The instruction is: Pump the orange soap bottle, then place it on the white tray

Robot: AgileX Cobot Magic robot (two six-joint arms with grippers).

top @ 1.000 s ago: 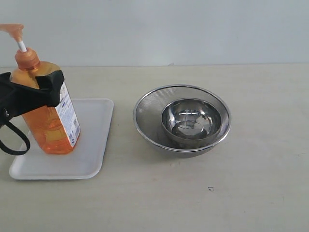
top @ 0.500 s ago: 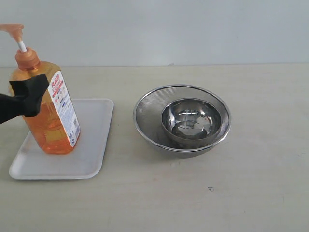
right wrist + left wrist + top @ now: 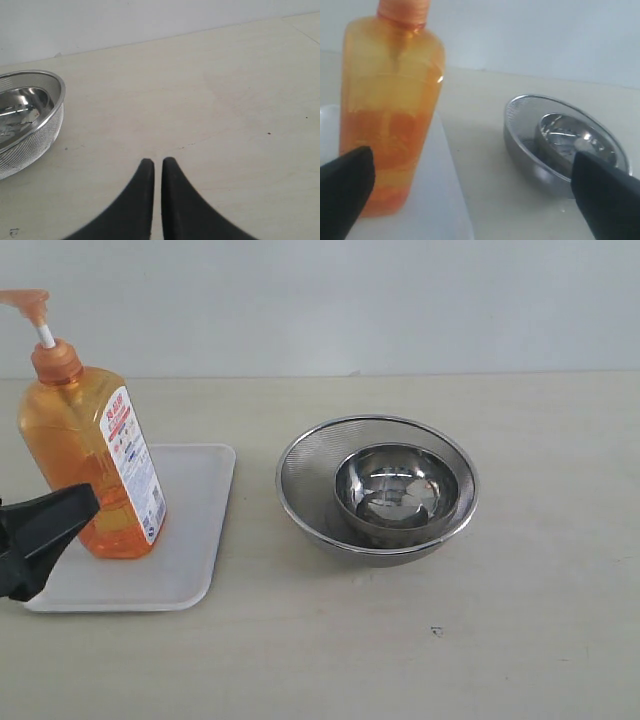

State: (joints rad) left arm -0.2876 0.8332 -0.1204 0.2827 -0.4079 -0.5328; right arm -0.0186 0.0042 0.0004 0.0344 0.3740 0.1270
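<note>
The worktop [image 3: 500, 640] carries the white tray [image 3: 195, 540], and the orange soap bottle [image 3: 85, 470] stands upright on it, long axis vertical. The left fingers [image 3: 345, 185] are spread wide and empty, with the bottle just ahead of them. The right fingers [image 3: 145, 200] are pressed together, farther off.

Here is the bench [image 3: 420, 670], pale beige and matte, filling the lower part of the exterior view, with a small dark speck [image 3: 434, 631] toward its near edge. Behind it rises a plain greyish-white wall [image 3: 350, 300], meeting the bench's far edge in a straight horizontal line. The light is soft and even, the shadows faint. The right wrist view shows the same cream surface, lightly scuffed, with the same wall beyond.
</note>
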